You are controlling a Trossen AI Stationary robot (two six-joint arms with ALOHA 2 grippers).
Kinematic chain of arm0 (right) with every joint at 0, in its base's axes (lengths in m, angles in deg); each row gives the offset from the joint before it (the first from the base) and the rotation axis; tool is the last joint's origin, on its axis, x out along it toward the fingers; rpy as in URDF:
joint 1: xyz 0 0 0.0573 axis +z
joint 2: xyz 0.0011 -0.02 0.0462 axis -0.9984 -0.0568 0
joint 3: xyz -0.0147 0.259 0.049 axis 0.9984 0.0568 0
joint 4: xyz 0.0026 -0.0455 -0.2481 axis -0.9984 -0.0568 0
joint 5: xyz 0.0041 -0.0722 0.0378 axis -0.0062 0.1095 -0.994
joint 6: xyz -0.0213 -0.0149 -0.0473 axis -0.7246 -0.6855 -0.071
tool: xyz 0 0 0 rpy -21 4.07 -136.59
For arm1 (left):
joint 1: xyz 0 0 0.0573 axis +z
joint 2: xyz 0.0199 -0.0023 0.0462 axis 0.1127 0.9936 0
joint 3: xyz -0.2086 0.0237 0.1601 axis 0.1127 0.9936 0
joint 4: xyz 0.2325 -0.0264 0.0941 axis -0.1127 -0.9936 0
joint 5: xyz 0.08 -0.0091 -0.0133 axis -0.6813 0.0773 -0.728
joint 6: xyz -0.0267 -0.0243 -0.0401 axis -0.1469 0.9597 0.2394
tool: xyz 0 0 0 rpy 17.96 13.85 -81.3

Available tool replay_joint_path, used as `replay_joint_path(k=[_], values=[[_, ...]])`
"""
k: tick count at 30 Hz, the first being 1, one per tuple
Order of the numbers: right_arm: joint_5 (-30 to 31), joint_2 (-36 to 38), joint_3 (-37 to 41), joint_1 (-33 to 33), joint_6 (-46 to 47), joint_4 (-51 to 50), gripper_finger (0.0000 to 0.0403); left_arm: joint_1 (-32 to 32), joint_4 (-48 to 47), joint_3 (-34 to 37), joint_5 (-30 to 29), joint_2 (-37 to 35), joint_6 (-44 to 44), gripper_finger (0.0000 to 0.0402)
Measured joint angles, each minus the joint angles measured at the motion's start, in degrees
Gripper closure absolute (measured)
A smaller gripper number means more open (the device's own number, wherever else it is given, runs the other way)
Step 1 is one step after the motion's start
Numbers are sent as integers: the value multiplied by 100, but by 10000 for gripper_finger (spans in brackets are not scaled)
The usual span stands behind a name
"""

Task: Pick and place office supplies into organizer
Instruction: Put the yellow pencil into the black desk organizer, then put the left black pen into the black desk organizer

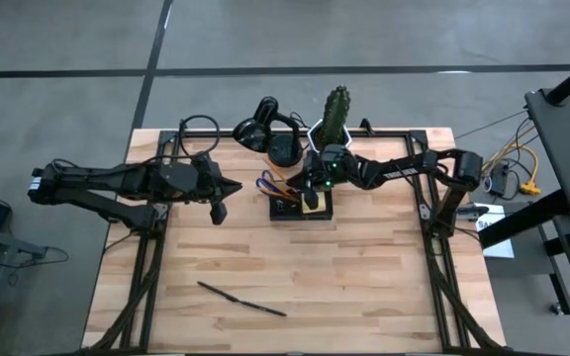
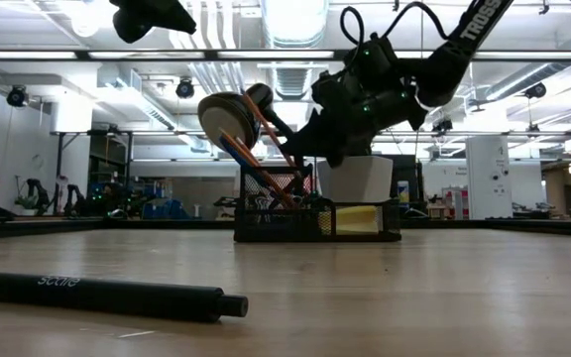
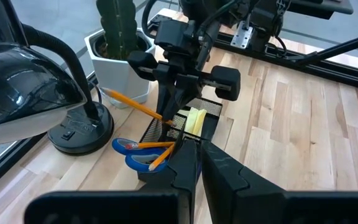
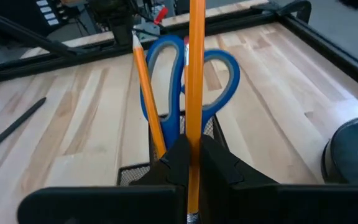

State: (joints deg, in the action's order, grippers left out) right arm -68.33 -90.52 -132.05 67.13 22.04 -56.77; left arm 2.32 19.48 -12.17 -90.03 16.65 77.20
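Observation:
The black mesh organizer (image 1: 300, 208) sits in front of the cactus pot. It holds the yellow sticky pad (image 3: 196, 118), the blue-handled scissors (image 4: 194, 68) and a leaning orange pencil (image 4: 148, 93). My right gripper (image 1: 311, 194) hangs over the organizer, shut on another orange pencil (image 4: 195, 74). My left gripper (image 1: 218, 206) hovers shut above the table to the organizer's left, holding nothing. A thin dark pen (image 1: 241, 299) lies flat on the table near the near edge, and it also shows in the low view's foreground (image 2: 97, 293). My right gripper pinches the orange pencil between its two fingers at a point on its shaft (image 4: 194, 146), coming from the right and tilted slightly down over the organizer. The pencil slants, its free end (image 3: 107, 93) rising toward the lamp. Its lower end shows past the fingers.
A black desk lamp (image 1: 265, 133) and a white hexagonal pot with a cactus (image 1: 336, 117) stand just behind the organizer at the far edge. Black frame rails (image 1: 433, 227) run along the table's sides. Open wood lies between the organizer and the pen.

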Motion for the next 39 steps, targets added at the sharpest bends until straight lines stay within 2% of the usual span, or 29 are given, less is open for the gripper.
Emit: replay_joint_path(k=[8, 23, 33, 39], values=[[96, -9, 0, -2, 128, -400, 390, -1, -1, 0, 0, 0, 0, 394], [54, -11, -2, 26, -33, -352, 388, 1, -1, 0, 1, 0, 0, 394], [52, -11, -7, 92, -46, -348, 334, -1, -1, 0, 1, 0, -9, 394], [52, -11, -9, 90, -29, -345, 319, 0, -1, 0, 1, 0, -7, 394]])
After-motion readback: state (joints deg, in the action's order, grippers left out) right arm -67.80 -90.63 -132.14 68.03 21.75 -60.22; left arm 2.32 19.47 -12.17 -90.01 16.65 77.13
